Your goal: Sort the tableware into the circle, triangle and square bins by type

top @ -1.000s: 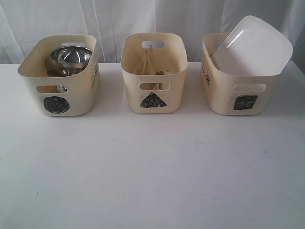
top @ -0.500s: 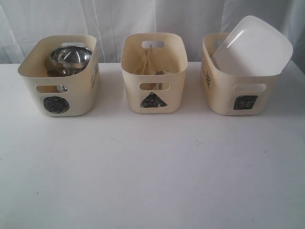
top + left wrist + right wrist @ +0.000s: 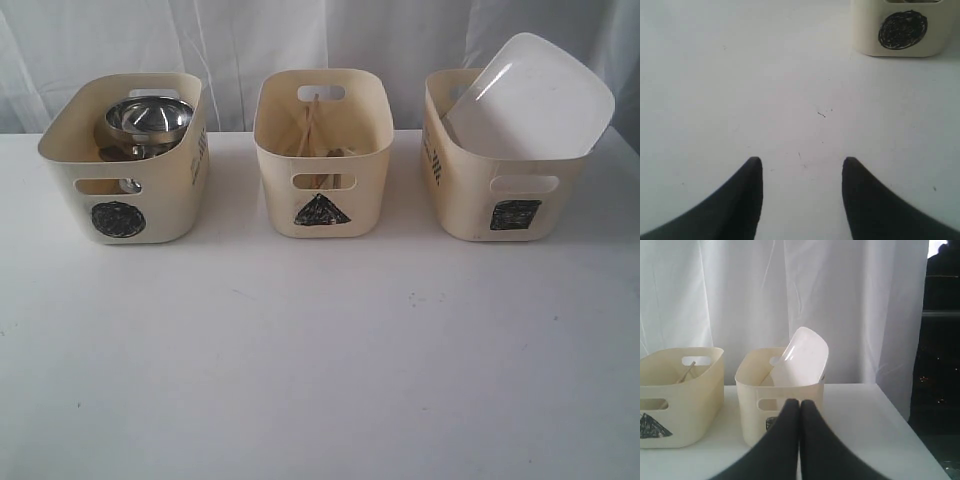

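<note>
- I see three cream bins in a row along the far edge of the desk (image 3: 320, 370), with a white curtain (image 3: 250, 40) behind them.
- Circle bin (image 3: 160, 205): at 10 o'clock on the desk, black circle mark (image 3: 118, 219) on its front wall.
- A steel bowl (image 3: 150, 117) sits upright at the top of that bin, above the rim. There is more steel under it, but I can't tell which pieces.
- Triangle bin (image 3: 370, 190): at 12 o'clock, between the other two and apart from both, black triangle mark (image 3: 322, 211) on the front.
- Wooden chopsticks (image 3: 312, 125) stand inside it, leaning toward the back wall near the rear handle cut-out. The rest of the contents are too dim for me to name.
- Square bin (image 3: 465, 200): at 2 o'clock, black square mark (image 3: 515, 214) on the front.
- The white square plate (image 3: 530, 95) stands tilted in that bin, its upper corner well over the rim, leaning toward 2 o'clock.
- Left gripper (image 3: 802, 160): released, jaws about half open with nothing between them, low over bare desk. The circle bin is ahead of it, well apart.
- Right gripper (image 3: 799, 401): clenched, fingertips pressed together and holding nothing. It points at the square bin from the near side, not touching it.
</note>
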{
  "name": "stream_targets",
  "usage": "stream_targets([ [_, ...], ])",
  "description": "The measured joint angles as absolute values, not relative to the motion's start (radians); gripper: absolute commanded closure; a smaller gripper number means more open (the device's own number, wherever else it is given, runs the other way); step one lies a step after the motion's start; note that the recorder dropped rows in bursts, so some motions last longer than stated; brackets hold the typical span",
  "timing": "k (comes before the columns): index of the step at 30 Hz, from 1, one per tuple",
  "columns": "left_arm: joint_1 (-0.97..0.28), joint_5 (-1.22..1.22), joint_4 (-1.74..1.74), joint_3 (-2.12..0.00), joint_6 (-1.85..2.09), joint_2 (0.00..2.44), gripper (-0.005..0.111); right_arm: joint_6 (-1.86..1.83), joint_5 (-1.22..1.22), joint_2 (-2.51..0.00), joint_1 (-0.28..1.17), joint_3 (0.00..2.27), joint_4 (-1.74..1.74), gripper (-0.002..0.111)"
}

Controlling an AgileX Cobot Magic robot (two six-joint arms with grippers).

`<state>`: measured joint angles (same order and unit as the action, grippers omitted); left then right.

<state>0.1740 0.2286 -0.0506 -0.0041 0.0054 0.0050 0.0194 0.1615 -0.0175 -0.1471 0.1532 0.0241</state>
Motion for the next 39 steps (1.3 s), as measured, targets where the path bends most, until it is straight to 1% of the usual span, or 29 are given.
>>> stream_targets([
  [10, 0.174, 0.229, -0.051, -0.004, 0.005, 0.005, 0.053, 0.051, 0.127, -0.006, -0.127, 0.007, 0.0, 0.108],
  [30, 0.174, 0.229, -0.051, -0.004, 0.005, 0.005, 0.053, 0.014, 0.14, -0.006, -0.127, 0.006, 0.0, 0.108],
  [39, 0.174, 0.229, -0.051, -0.004, 0.005, 0.005, 0.053, 0.0, 0.207, -0.006, -0.127, 0.006, 0.0, 0.108],
])
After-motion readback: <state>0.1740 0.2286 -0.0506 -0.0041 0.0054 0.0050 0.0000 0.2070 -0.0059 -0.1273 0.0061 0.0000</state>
